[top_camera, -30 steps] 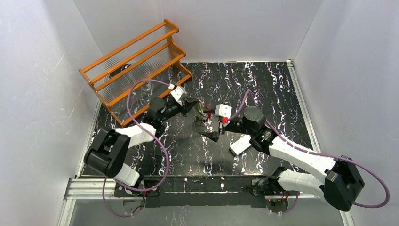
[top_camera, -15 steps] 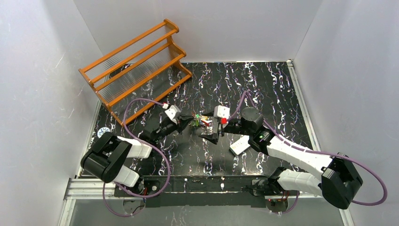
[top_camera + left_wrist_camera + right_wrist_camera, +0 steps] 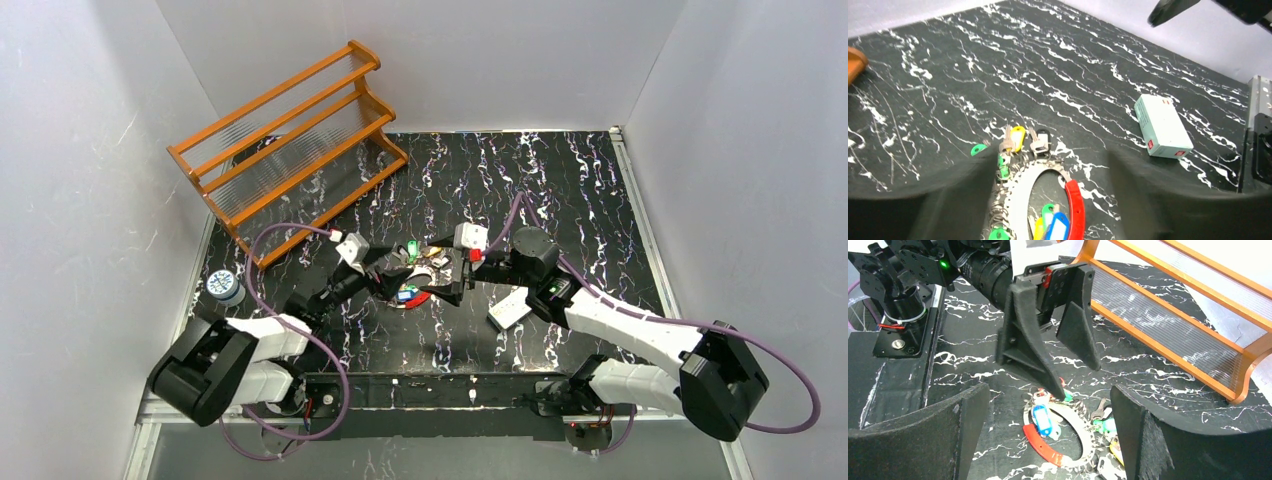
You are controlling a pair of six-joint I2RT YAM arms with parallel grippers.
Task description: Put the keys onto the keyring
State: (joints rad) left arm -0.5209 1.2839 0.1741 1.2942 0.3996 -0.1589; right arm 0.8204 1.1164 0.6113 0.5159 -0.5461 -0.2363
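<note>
Orange wood makes up the slatted rack (image 3: 290, 135), the one large thing on the black, white-veined table (image 3: 560, 190). It stands at the far left.

One small round blue-and-white pot (image 3: 225, 287) sits just off the rack's near left end. One white box (image 3: 1162, 126) with red marks lies well to the right of the rack and nearer the arm bases.

Between the rack and the box, apart from both, the keyring (image 3: 1015, 195) lies flat on the table. It is a whitish, toothed-looking loop, closed along one side by a red curved segment (image 3: 1075, 200).

The keys (image 3: 1017, 137) are bunched on and around the loop. About eight coloured heads can be counted in the left wrist view: four green, two yellow, one blue and one dark head with a white face. The blue one (image 3: 1040, 420) lies inside the loop beside the red segment. Whether each key is threaded on or only lying against the ring cannot be told.

Both grippers crowd this spot from opposite sides of the ring. The left gripper (image 3: 1077, 377) has its jaws apart, with its fingertips well above the key cluster, and it clamps nothing. The right gripper (image 3: 447, 283) hangs just beside the ring with its jaws spread wide, gripping nothing. Its fingers hide part of the cluster in the top view.
</note>
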